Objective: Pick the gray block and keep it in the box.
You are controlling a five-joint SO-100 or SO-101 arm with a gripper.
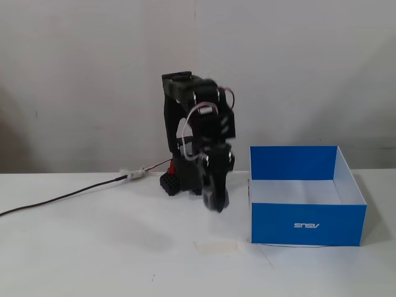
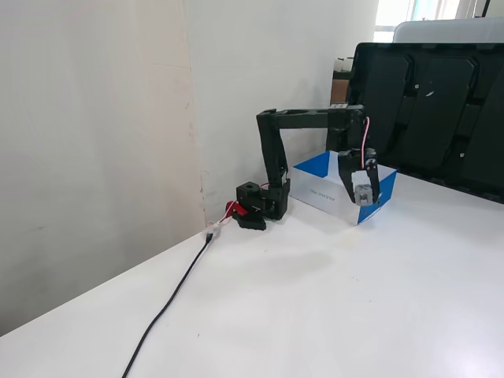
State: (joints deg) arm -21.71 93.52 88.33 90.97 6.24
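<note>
My gripper (image 1: 216, 203) hangs fingers-down a little above the white table, just left of the blue box (image 1: 306, 216) in this fixed view, and it is blurred there. In the other fixed view the gripper (image 2: 362, 200) is in front of the box (image 2: 312, 167), and a small gray block (image 2: 361, 189) shows between its black fingers, lifted off the table. The box is lidless, white inside, with a small white logo on its front wall. No block lies on the table.
The arm's base (image 1: 176, 179) stands by the wall, with a cable (image 1: 62, 198) running off to the left. A strip of pale tape (image 1: 216, 246) lies on the table in front of the gripper. A large black molded panel stands behind the box.
</note>
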